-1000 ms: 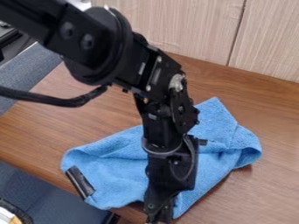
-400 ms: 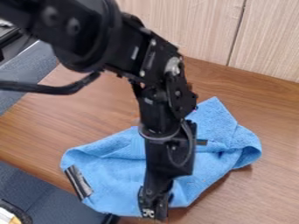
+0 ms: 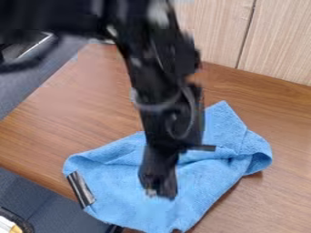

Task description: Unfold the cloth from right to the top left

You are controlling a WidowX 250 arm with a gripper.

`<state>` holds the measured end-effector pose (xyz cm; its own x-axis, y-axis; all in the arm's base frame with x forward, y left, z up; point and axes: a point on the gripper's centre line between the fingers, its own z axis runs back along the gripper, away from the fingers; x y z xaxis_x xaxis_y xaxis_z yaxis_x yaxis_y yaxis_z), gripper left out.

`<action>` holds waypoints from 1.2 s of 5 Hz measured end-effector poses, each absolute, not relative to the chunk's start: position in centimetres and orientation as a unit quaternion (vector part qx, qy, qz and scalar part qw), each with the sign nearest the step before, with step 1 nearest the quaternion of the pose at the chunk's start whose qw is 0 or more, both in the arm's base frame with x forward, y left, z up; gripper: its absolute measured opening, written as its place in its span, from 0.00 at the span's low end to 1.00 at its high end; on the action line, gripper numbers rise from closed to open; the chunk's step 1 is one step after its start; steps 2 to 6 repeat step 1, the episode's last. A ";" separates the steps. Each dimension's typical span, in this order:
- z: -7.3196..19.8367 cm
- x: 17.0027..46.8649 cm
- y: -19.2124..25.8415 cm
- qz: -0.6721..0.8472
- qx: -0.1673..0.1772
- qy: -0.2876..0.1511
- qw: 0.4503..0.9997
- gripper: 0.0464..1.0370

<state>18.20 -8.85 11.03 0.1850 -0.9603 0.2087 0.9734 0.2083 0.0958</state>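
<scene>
The rumpled blue terry cloth (image 3: 118,195) is lying in loose folds on the brown wood-grain counter (image 3: 79,109), its lower left part reaching over the counter's edge. Since the earlier frame, we are seeing the black two-finger gripper (image 3: 159,193) moving up the view, away from the cloth's near edge, which is now reaching farther down. The gripper is hanging over the cloth's middle; we cannot tell whether it is open or closed. The shiny black strip (image 3: 81,189) at the cloth's left side is keeping its place.
</scene>
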 end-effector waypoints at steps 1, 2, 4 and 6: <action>12.8 18.2 -8.4 -0.627 -0.017 -0.140 0.766 0.96; 12.8 18.2 -8.4 -0.627 -0.017 -0.140 0.766 0.96; 12.8 18.2 -8.4 -0.627 -0.017 -0.140 0.766 0.96; 12.8 18.2 -8.4 -0.627 -0.017 -0.140 0.766 0.96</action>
